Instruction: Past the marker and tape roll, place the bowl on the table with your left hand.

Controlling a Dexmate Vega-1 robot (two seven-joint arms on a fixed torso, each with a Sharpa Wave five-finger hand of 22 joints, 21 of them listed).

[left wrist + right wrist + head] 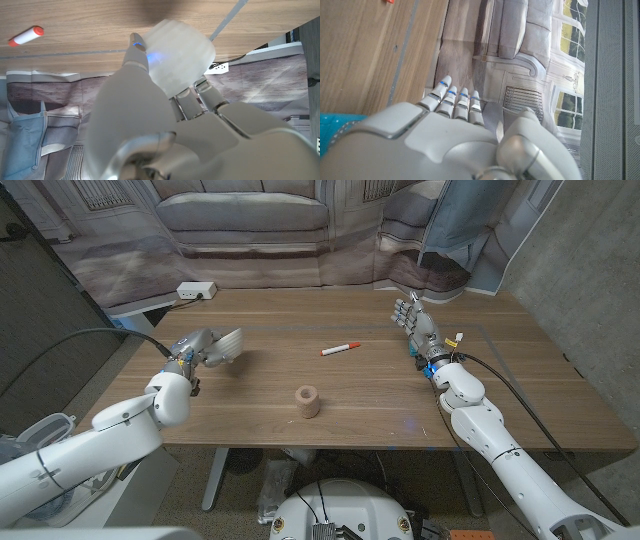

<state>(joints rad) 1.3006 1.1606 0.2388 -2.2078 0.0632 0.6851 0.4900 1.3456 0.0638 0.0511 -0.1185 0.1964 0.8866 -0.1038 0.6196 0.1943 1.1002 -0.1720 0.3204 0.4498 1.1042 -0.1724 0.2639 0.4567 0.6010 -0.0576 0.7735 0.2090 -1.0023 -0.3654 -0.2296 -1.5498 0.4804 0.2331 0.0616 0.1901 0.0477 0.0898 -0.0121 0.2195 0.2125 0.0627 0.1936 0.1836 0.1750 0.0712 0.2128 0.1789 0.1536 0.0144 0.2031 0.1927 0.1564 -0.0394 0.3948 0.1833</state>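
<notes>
We hold the bowl [226,344] in our left hand [197,351], fingers on its rim; it looks light, stiff, slippery plastic; right hand [413,320] empty, fingers apart.

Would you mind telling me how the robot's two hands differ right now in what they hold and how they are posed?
The left hand grips a pale bowl held above the table; the right hand holds nothing. The left hand's fingers wrap around the bowl; the right hand's fingers are straight and close together. The left hand is near the table's left edge, the right hand toward its far right. Both are the same grey make.
</notes>
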